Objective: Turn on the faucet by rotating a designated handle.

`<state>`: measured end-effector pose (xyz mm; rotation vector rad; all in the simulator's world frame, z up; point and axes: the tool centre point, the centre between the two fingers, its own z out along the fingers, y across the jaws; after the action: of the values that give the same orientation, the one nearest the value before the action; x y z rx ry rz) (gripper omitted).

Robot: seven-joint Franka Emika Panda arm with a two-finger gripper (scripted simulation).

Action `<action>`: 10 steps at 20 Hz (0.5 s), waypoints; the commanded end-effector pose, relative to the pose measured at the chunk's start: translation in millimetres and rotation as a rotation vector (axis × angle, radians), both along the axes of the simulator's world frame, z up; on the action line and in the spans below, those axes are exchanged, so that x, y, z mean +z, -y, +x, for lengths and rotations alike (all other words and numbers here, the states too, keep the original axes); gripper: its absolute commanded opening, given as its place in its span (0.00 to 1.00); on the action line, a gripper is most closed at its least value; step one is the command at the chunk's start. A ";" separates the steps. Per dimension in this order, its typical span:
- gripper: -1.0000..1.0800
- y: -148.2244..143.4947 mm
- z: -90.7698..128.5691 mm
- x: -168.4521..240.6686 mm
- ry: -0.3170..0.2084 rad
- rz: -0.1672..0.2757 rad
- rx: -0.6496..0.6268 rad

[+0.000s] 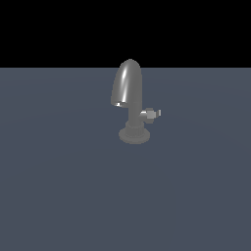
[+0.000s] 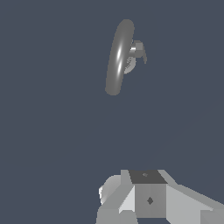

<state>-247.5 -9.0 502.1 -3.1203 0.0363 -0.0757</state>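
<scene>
In the exterior view we saw one faucet [image 1: 129, 100] standing upright on the flat grey-blue surface [image 1: 59, 186], a little toward that view's right of the middle. Its large domed spout [image 1: 127, 82] rose above a short stem and a round flared base [image 1: 134, 134]. We counted one handle [image 1: 151, 114], a short stub with a lighter blocky tip, pointing from the stem toward the exterior view's right. No arm or pincer appeared in this view.

In the wrist view we saw the same single faucet [image 2: 119, 57] from above, its spout as a long shiny shape, with the handle [image 2: 139, 49] poking out beside it. Grey blocky parts of the pincer [image 2: 148, 199] filled the near edge, well apart from the faucet. Its fingertips were not shown, so we could not tell whether it was spread or pressed together.
</scene>
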 end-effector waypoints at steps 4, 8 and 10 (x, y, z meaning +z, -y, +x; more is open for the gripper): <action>0.00 -0.2 1.1 0.1 -0.003 0.002 -0.003; 0.00 -1.4 6.0 0.5 -0.018 0.010 -0.017; 0.00 -2.3 9.9 0.8 -0.030 0.017 -0.028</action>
<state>-240.4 -7.3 502.8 -3.1087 0.0690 -0.0426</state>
